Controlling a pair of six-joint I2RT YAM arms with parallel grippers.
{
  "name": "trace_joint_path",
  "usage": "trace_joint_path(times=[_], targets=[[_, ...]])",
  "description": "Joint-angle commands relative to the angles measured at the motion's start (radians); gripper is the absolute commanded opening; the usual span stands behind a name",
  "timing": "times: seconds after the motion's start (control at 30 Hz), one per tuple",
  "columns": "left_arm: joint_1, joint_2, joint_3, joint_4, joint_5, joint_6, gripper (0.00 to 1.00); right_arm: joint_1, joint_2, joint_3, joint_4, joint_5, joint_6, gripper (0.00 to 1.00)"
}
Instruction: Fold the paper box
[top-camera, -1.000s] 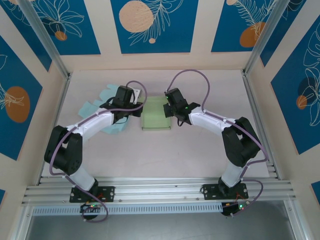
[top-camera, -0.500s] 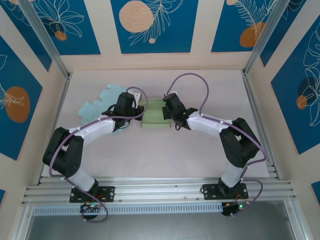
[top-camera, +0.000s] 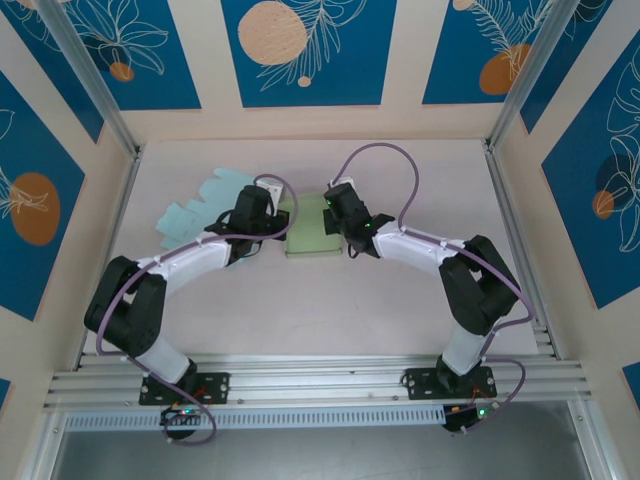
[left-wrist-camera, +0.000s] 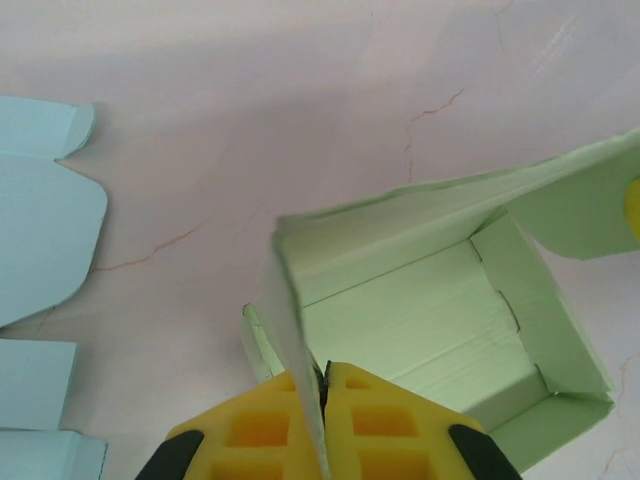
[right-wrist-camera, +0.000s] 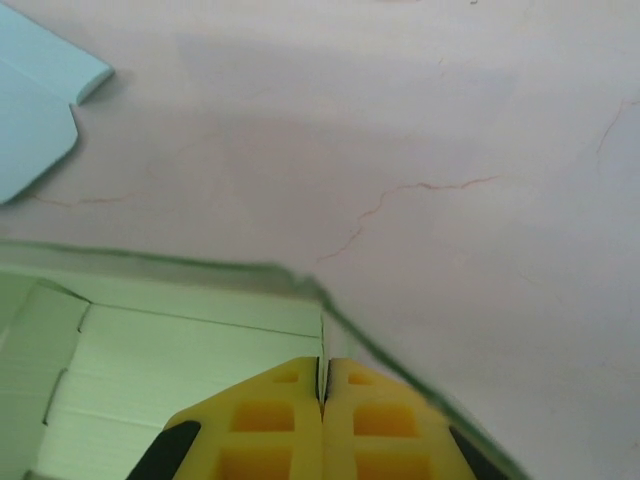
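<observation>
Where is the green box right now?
In the top view the green box sits mid-table, pinched between the left gripper and right gripper, with blue paper on its left.

The pale green paper box (top-camera: 308, 230) sits between the two grippers, partly folded and open side up. The left gripper (left-wrist-camera: 322, 378) pinches one thin side wall, which stands upright; the ribbed floor and corner flaps lie to the right of its fingers, a long flap beyond. The right gripper (right-wrist-camera: 322, 368) pinches the opposite wall's edge, with the interior to its left.
</observation>
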Motion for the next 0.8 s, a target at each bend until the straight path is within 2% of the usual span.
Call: trace_joint_path(times=[0.0, 0.77], targets=[[-0.05, -0.002, 0.005, 0.079, 0.052, -0.002, 0.0, 0.031, 0.026, 0.061, 0.097, -0.073, 0.041, 0.0], [-0.065, 0.013, -0.081, 0.186, 0.0, -0.042, 0.0, 0.072, 0.036, -0.09, 0.21, -0.015, 0.11, 0.0]])
